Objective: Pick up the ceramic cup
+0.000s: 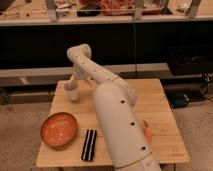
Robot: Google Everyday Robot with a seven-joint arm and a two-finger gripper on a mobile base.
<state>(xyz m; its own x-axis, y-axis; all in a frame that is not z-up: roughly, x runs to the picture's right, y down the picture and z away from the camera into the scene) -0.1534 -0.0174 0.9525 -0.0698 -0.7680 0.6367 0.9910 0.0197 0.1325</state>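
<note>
Ceramic cup stands upright at the back-left of the worktop, small and cream. Probably light, rigid, smooth-glazed so slippery, and would chip if dropped. Best pinched across the rim or around the side wall. Gripper is right over it, seemingly touching; it is open, not clamped on the cup. Counts: one cup, one orange bowl front-left, one black ridged block beside the bowl, one small orange item right of the arm
</note>
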